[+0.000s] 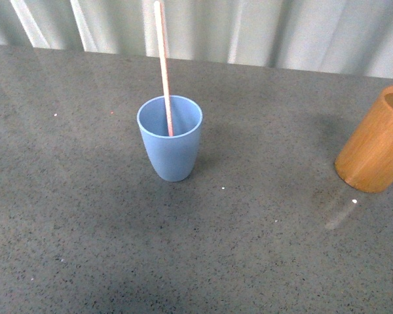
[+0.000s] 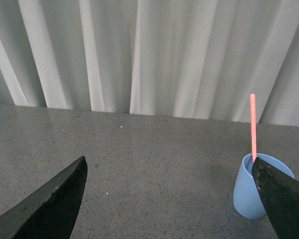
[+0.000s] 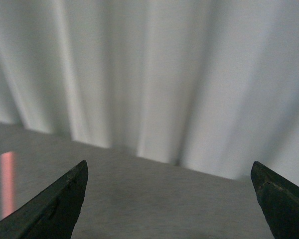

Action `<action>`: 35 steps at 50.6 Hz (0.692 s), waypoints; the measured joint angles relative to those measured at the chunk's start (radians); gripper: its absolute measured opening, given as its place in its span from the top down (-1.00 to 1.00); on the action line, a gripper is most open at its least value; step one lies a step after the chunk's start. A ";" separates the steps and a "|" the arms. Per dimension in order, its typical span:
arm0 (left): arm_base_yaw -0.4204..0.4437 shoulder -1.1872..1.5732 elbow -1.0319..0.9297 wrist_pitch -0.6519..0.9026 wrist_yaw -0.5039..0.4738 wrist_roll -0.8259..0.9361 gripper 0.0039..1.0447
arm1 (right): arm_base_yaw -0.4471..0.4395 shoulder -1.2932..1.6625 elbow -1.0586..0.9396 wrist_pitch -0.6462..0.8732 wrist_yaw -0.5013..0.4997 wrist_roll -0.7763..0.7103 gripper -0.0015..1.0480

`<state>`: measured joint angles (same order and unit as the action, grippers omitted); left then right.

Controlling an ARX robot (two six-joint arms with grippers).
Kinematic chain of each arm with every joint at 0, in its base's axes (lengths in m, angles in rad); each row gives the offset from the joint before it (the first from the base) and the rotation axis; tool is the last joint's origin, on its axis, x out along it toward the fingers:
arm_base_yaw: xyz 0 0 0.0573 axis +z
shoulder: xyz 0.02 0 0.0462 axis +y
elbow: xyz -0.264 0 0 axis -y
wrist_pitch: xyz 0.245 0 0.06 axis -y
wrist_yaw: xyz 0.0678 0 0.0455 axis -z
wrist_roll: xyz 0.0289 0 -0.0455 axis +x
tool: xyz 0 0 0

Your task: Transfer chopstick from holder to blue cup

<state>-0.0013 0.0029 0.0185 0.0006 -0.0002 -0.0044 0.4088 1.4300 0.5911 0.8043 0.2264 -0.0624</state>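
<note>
Standing upright on grey desk (image 1: 85, 216): blue cup (image 1: 170, 137), left of centre, single chopstick (image 1: 163, 65) propped inside, leaning slightly. Wooden holder (image 1: 374, 140) seen well apart at right edge, partly cropped. Left gripper (image 2: 172, 199) spread wide, nothing held. Right gripper (image 3: 169, 204) likewise spread wide, nothing held.

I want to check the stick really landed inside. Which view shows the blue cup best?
The front view: the blue cup shows whole, with the chopstick standing inside. The left wrist view shows it partly behind a finger; the right wrist view misses it.
</note>
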 joint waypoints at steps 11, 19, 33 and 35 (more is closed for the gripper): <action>0.000 0.000 0.000 0.000 0.001 0.000 -0.87 | -0.362 -0.309 -0.149 -0.150 -0.166 -0.014 -0.81; 0.000 0.000 0.000 0.000 0.000 0.000 -0.87 | -0.569 -0.435 -0.198 -0.269 -0.277 -0.022 -0.81; 0.000 0.000 0.000 0.000 0.000 0.000 -0.87 | -0.636 -0.552 -0.329 -0.196 -0.449 0.038 -0.27; 0.000 0.000 0.000 0.000 0.000 0.000 -0.87 | -0.618 -0.581 -0.358 -0.196 -0.431 0.043 -0.11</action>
<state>-0.0013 0.0029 0.0185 0.0006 -0.0002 -0.0044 -0.2092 0.8490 0.2333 0.6079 -0.2047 -0.0196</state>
